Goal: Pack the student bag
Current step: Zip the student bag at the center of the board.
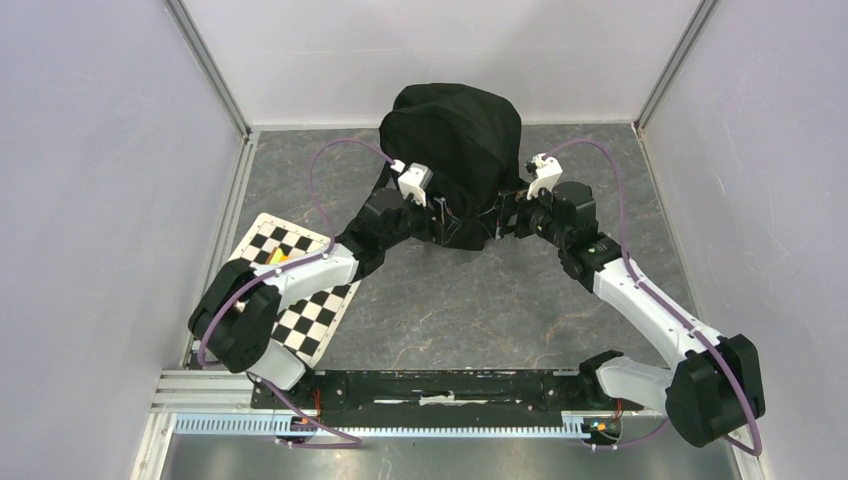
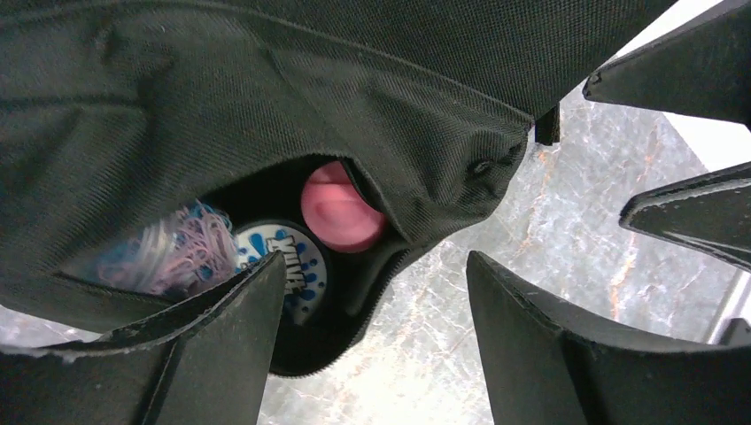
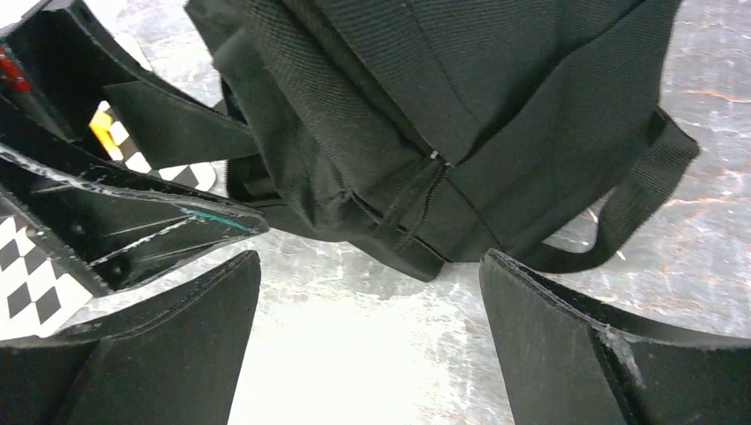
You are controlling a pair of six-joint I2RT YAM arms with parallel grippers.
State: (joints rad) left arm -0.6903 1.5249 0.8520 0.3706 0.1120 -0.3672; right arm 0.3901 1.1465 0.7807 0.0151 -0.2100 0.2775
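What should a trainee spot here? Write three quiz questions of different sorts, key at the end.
1. True or false: the right gripper is shut on the student bag's fabric.
2. What lies on the table under the left arm? A) checkerboard sheet B) notebook C) ruler
3. In the left wrist view, what colour is the plain round object inside the bag's open pocket?

Key: 1 false, its jaws stand wide apart, short of the bag; 2 A; 3 pink.
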